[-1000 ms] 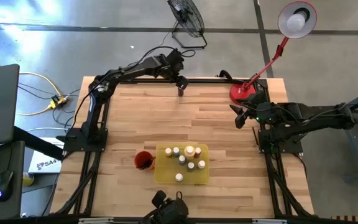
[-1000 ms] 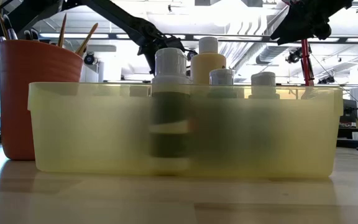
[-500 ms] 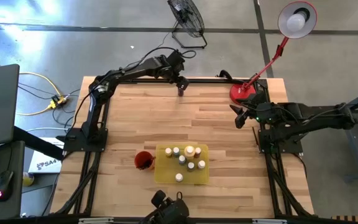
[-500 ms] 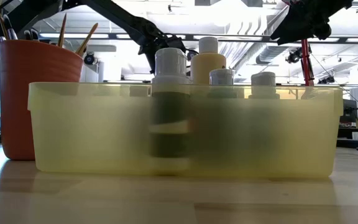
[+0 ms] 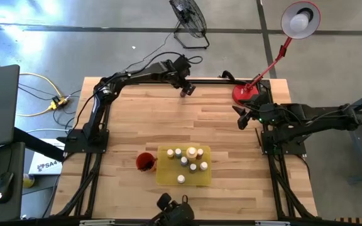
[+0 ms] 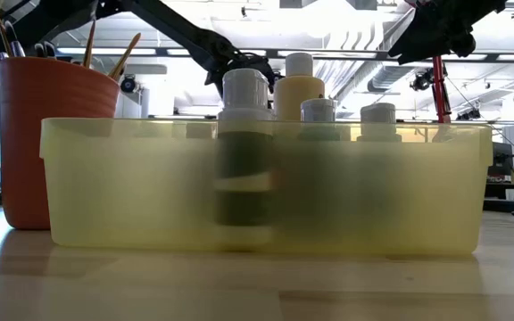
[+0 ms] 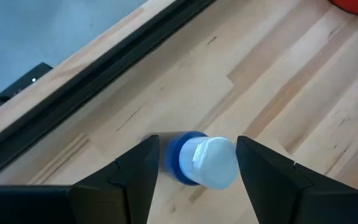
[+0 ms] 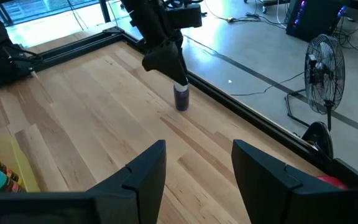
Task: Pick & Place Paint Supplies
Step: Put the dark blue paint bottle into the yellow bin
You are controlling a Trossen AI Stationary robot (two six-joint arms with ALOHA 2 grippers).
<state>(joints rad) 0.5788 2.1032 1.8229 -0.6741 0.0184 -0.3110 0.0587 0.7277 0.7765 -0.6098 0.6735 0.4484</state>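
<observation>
Eight paint bottles (image 5: 186, 161) stand in one tray (image 5: 163, 176); left fingers (image 7: 135, 177) straddle a ninth (image 7: 201, 159), right fingers (image 8: 148, 171) spread empty.

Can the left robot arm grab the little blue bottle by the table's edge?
Probably yes. The left gripper hangs right over the blue bottle, its open fingers on either side with gaps. Nothing else stands near it on the table.

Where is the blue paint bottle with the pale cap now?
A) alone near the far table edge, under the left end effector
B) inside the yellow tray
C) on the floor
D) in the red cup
A: the blue bottle stands alone on the wood near the far edge, between the fingers of the left end effector.
</observation>
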